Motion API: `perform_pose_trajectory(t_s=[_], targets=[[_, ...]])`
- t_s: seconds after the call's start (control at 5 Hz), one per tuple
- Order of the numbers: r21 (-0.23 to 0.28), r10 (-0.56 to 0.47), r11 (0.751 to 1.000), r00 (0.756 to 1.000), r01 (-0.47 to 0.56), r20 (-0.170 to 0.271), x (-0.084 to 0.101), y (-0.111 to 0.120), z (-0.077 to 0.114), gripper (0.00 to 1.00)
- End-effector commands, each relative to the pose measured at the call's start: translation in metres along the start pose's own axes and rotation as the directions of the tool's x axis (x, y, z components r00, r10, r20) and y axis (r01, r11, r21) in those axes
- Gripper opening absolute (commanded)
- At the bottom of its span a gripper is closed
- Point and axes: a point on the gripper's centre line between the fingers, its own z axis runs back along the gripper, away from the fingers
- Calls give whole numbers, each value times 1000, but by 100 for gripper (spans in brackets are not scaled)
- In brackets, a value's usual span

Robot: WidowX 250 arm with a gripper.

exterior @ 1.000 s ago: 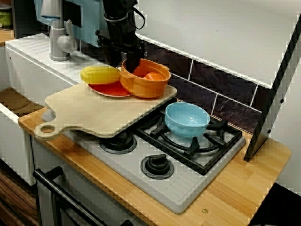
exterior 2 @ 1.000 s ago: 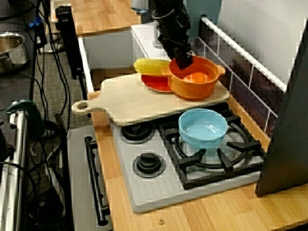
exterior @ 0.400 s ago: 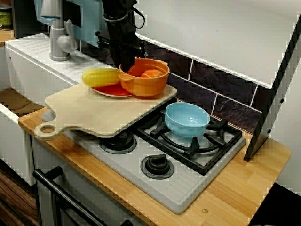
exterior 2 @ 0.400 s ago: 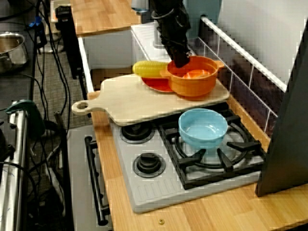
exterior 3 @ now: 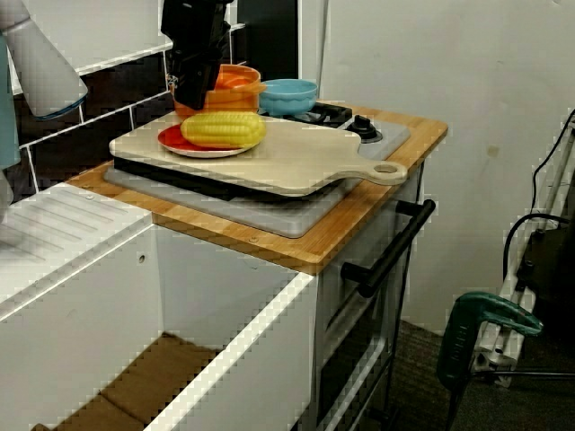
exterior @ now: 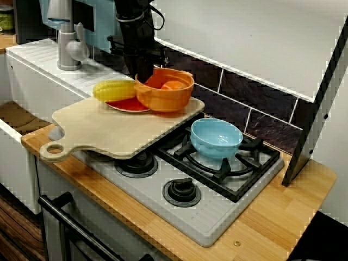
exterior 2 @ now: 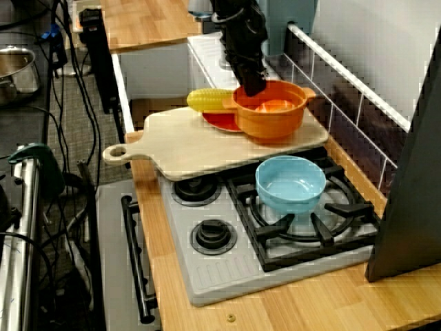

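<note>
Hand gripping rim of orange pot, corn on red plate just beside, wooden board beneath

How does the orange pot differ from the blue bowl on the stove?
The orange pot is over the cutting board; the blue bowl rests on the burner grate. The orange pot holds something orange; the blue bowl is empty. The end effector grips the orange pot's rim; nothing touches the blue bowl. Both are round and open-topped.
</note>
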Motion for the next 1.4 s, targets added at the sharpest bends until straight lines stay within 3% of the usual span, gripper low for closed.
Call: perform_pose_trajectory(t_s=[0.0,0.4,0.6,1.2], targets=[[-51,-13,999,997,17,82,6,-4,42,0],[-94,-42,994,996,49,73,3,-11,58,0],[-99,-104,989,994,106,31,-1,-12,62,0],[-89,-216,972,976,217,28,-30,-16,69,0]])
